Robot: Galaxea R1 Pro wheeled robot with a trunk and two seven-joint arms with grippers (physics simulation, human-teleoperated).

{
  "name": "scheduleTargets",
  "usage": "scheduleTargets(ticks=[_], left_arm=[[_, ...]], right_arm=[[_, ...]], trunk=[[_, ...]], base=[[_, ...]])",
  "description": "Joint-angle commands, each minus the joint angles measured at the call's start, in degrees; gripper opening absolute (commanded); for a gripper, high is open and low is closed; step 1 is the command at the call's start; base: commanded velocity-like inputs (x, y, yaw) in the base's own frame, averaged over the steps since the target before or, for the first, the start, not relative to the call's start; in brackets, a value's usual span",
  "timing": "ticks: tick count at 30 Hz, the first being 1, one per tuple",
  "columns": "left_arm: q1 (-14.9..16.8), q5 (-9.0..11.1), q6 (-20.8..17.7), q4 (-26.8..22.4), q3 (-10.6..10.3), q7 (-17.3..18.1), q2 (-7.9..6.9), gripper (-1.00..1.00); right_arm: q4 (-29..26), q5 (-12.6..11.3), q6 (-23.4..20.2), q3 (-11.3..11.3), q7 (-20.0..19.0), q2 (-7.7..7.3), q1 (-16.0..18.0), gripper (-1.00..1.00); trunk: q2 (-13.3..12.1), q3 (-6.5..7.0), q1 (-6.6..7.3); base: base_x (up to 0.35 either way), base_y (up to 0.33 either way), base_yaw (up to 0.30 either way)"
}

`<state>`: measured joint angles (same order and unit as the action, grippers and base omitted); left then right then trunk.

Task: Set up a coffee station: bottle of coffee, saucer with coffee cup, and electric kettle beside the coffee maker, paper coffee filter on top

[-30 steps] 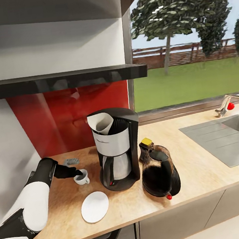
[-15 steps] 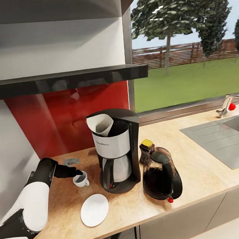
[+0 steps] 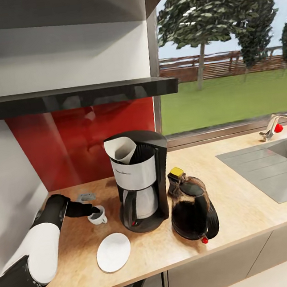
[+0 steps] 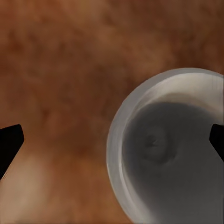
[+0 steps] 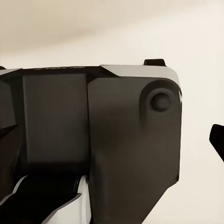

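Where left end effector [image 3: 94, 209] meets coffee cup [image 3: 97, 215], grip unclear.

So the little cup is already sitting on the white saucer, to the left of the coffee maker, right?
Not quite. In the head view the cup sits on the bare countertop, behind the saucer. Both are left of the coffee maker.

coffee maker [image 3: 141, 179] crowds cup [image 3: 97, 215], saucer [image 3: 113, 252] side open
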<state>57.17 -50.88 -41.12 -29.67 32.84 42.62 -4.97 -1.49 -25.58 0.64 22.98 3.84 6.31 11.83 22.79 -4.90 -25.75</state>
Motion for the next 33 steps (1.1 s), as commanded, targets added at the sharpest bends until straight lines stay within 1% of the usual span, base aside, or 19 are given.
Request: scheduleTargets(ticks=[1,4,7,14,21,22,26,27,33], left_arm=[[0.0,-0.2,0.1,0.0,0.4,0.1,0.05,1.00],[-0.1,1.4,0.8,0.2,0.4,-1.1,0.05,1.00],[-0.1,2.2,1.2,0.4,0.3,-1.6,0.05,1.00],[-0.2,2.5,1.3,0.5,0.3,-1.8,0.05,1.00],[-1.5,2.5,1.4,0.5,0.3,-1.8,0.12,1.00],[-2.2,2.5,1.4,0.6,0.2,-1.8,0.08,1.00],[-2.5,2.5,1.4,0.6,0.2,-1.8,0.11,1.00],[-2.5,2.5,1.4,0.6,0.2,-1.8,0.12,-1.00],[-2.6,2.5,1.4,0.6,0.2,-1.8,0.11,-1.00]], right_arm=[[0.0,-0.5,0.1,0.5,0.2,0.01,0.0,1.00],[0.0,-0.5,0.1,0.5,0.2,0.01,0.0,1.00],[0.0,-0.5,0.1,0.5,0.2,0.01,0.0,1.00],[0.0,-0.5,0.1,0.5,0.2,0.01,0.0,1.00],[0.0,-0.5,0.1,0.5,0.2,0.01,0.0,1.00],[0.0,-0.5,0.1,0.5,0.2,0.01,0.0,1.00],[0.0,-0.5,0.1,0.5,0.2,0.01,0.0,1.00],[0.0,-0.5,0.1,0.5,0.2,0.01,0.0,1.00],[0.0,-0.5,0.1,0.5,0.2,0.01,0.0,1.00]], trunk=[[0.1,-0.13,-0.04],[0.1,-0.13,-0.04],[0.1,-0.13,-0.04],[0.1,-0.13,-0.04],[0.1,-0.13,-0.04],[0.1,-0.13,-0.04],[0.1,-0.13,-0.04],[0.1,-0.13,-0.04],[0.1,-0.13,-0.04]], base=[[0.000,0.000,0.000],[0.000,0.000,0.000],[0.000,0.000,0.000],[0.000,0.000,0.000],[0.000,0.000,0.000],[0.000,0.000,0.000],[0.000,0.000,0.000],[0.000,0.000,0.000],[0.000,0.000,0.000]])
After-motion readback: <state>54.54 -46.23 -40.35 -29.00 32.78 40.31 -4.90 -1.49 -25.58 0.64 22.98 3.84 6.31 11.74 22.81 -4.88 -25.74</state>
